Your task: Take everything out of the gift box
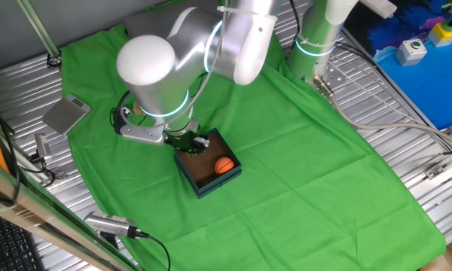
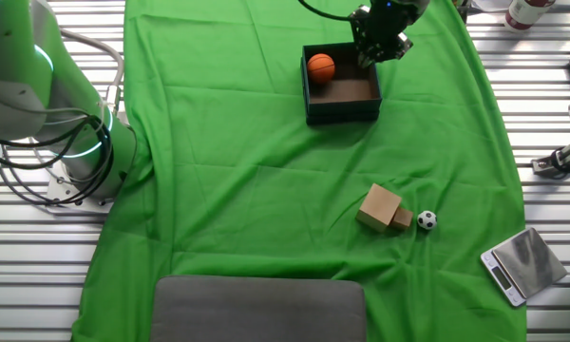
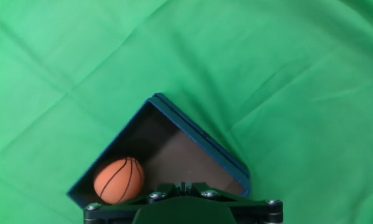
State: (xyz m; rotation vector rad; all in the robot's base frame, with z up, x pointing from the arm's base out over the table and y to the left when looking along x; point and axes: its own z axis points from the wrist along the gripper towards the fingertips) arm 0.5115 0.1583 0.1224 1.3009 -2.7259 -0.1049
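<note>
The gift box (image 1: 211, 185) (image 2: 342, 112) (image 3: 199, 134) sits on the green cloth, with dark blue walls and a brown floor. The orange basketball (image 1: 224, 165) (image 2: 321, 66) (image 3: 118, 180) lies in one corner of it, and no other toy shows inside. My gripper (image 1: 198, 143) (image 2: 376, 52) (image 3: 182, 185) hangs over the box at the side away from the ball; its fingers are together with nothing between them. The tan wooden block (image 2: 380, 207) and the tiny soccer ball (image 2: 426, 220) rest on the cloth away from the box, close to each other.
A flat grey metal scale (image 2: 522, 264) (image 1: 66, 114) lies just off the cloth's corner. A grey pad (image 2: 256, 309) lies at the near edge in the other fixed view. The arm's base (image 2: 66, 142) (image 1: 316, 45) stands by the cloth. Ribbed metal table shows around the cloth.
</note>
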